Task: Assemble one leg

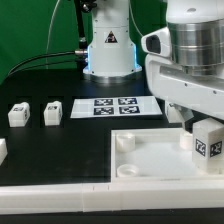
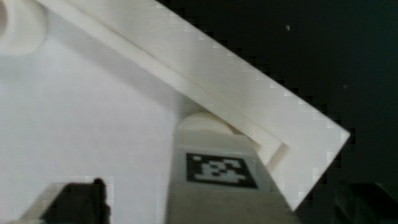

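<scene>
A leg [image 1: 207, 144], a white block with a square tag, stands on the near corner of the large white panel [image 1: 140, 158] at the exterior view's right. In the wrist view the leg [image 2: 228, 165] has its far end at a round socket by the panel's edge [image 2: 107, 110]. My gripper [image 1: 203, 128] sits over this leg with the leg between its jaws. In the wrist view my gripper [image 2: 215, 192] has one dark finger [image 2: 75, 200] with a strip of white panel showing between it and the leg, so the jaws stand open. The other finger blends into the dark table.
Two more legs [image 1: 18, 114] [image 1: 52, 111] stand at the exterior view's left, with a third white part [image 1: 2, 150] cut off at the edge. The marker board [image 1: 115, 106] lies behind the panel. A white rail [image 1: 90, 200] runs along the front. The arm's base [image 1: 108, 50] stands at the back.
</scene>
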Robot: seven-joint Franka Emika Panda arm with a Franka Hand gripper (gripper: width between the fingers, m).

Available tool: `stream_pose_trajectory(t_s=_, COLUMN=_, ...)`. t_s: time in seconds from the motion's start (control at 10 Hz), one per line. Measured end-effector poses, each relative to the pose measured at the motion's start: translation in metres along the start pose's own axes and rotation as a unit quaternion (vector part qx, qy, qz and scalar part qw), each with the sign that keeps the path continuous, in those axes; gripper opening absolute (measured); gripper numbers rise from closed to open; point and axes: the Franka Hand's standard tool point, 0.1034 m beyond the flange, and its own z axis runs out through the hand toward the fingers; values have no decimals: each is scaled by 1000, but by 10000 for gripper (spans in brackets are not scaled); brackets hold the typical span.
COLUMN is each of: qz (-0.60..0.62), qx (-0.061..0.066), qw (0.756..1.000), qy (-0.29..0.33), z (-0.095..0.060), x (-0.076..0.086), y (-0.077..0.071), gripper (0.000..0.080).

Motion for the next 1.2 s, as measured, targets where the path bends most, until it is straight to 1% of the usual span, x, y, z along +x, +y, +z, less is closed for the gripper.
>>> stream_pose_trajectory(t_s=0.2, qz=-128, qx=-1, qw=992, qy=1, z=0, x=0, y=0, gripper=649)
stream_pose_trajectory(t_s=0.3, qz=-199, qx=-4, qw=980, qy=4, z=-1, x=1, y=0, gripper=649)
stream_pose_trajectory(t_s=0.4, qz=-245, qx=-4, qw=970, qy=5, z=-1, x=1, y=-1, gripper=649)
stream_pose_trajectory(t_s=0.5, qz=-304, qx=-6, qw=953, qy=3, z=-1, x=2, y=-1, gripper=649)
stream_pose_trajectory(t_s=0.6, qz=-337, qx=-7, qw=942, qy=1, z=0, x=4, y=0, gripper=649)
stream_pose_trajectory(t_s=0.7, qz=-397, qx=-11, qw=918, qy=3, z=0, x=6, y=2, gripper=649)
stream_pose_trajectory(t_s=0.8, qz=-446, qx=-12, qw=895, qy=2, z=0, x=6, y=2, gripper=649)
stream_pose_trajectory(t_s=0.9, qz=-478, qx=-12, qw=878, qy=1, z=1, x=7, y=3, gripper=649)
stream_pose_trajectory(t_s=1.0, qz=-467, qx=-12, qw=884, qy=1, z=1, x=7, y=3, gripper=649)
stream_pose_trajectory(t_s=1.1, qz=-467, qx=-12, qw=884, qy=1, z=1, x=7, y=4, gripper=519)
stream_pose_trajectory(t_s=1.2, qz=-467, qx=-12, qw=884, qy=1, z=1, x=7, y=4, gripper=358)
